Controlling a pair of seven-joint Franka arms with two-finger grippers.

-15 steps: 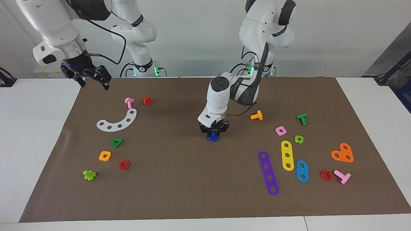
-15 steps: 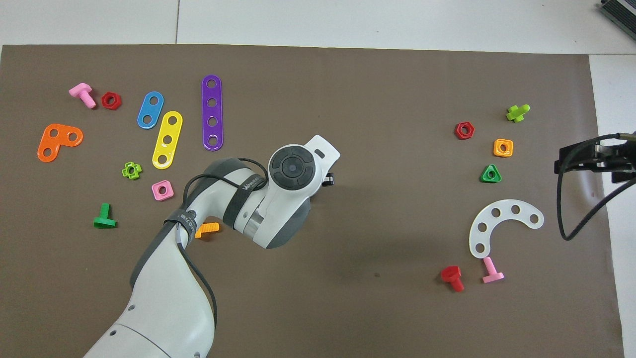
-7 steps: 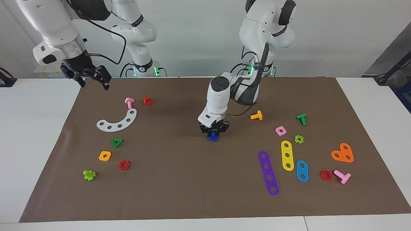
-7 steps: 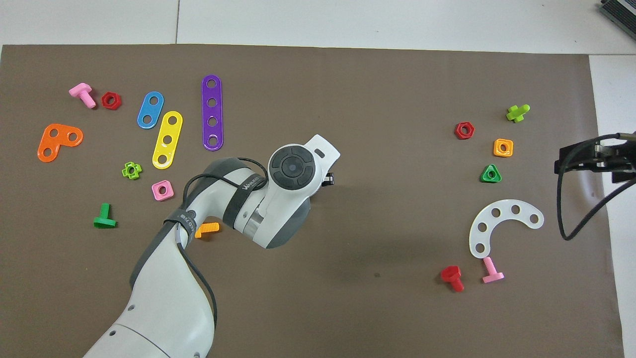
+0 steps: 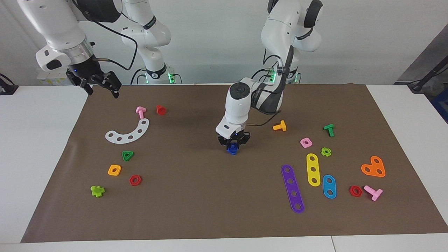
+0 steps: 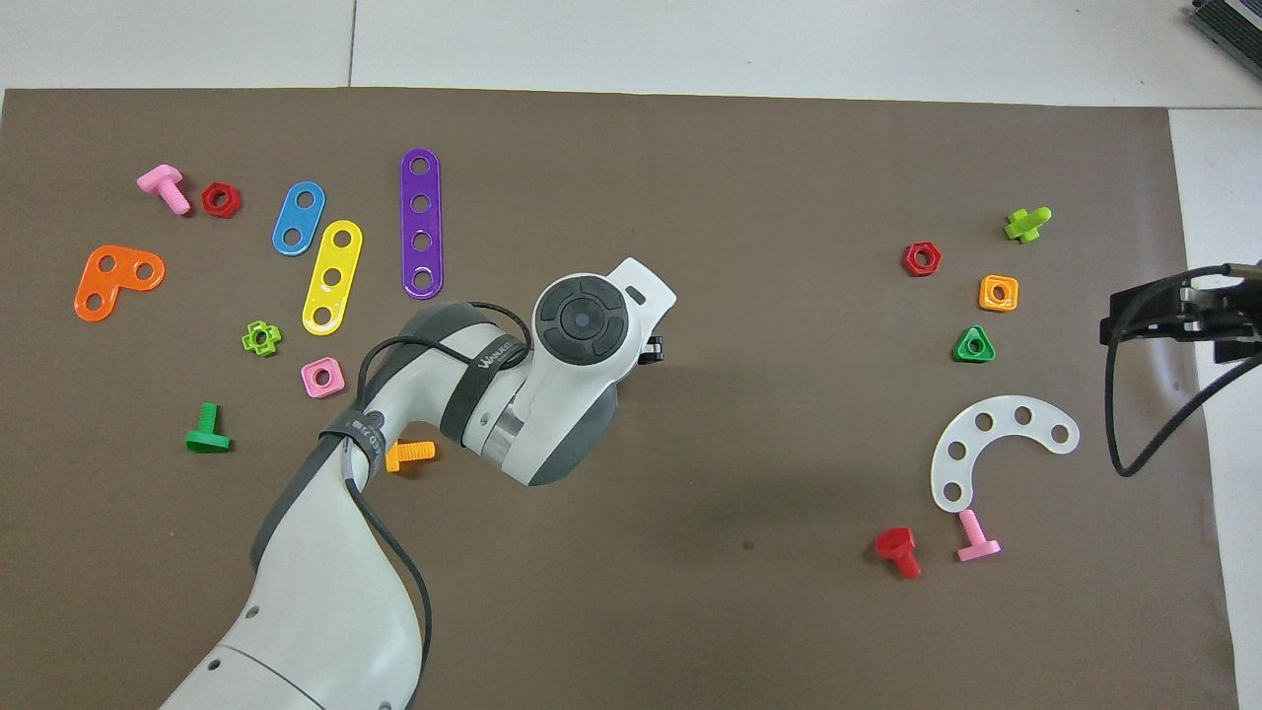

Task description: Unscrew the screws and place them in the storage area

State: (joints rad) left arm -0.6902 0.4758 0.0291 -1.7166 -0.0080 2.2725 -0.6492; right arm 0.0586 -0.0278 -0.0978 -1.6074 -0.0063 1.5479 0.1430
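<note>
In the facing view a small dark-blue nut is at the middle of the brown mat (image 5: pixel 210 196). My left gripper (image 5: pixel 232 144) points straight down and is shut on the nut's top. In the overhead view the left arm's wrist (image 6: pixel 582 325) hides the nut and the fingers. My right gripper (image 5: pixel 101 85) hangs open in the air over the mat's corner at the right arm's end, holding nothing. The storage area is the mat's two ends, strewn with loose coloured parts.
At the right arm's end lie a white curved strip (image 5: pixel 128 132), a pink bolt (image 5: pixel 140 111), a red bolt (image 5: pixel 161 109) and several nuts (image 5: pixel 114 170). At the left arm's end lie a purple strip (image 5: pixel 292 188), yellow strip (image 5: pixel 313 169), orange bolt (image 5: pixel 280 126) and orange plate (image 5: pixel 373 167).
The left gripper's fingers closed the last bit onto the dark-blue nut, and the left arm's elbow shifted slightly. The right arm has not moved.
</note>
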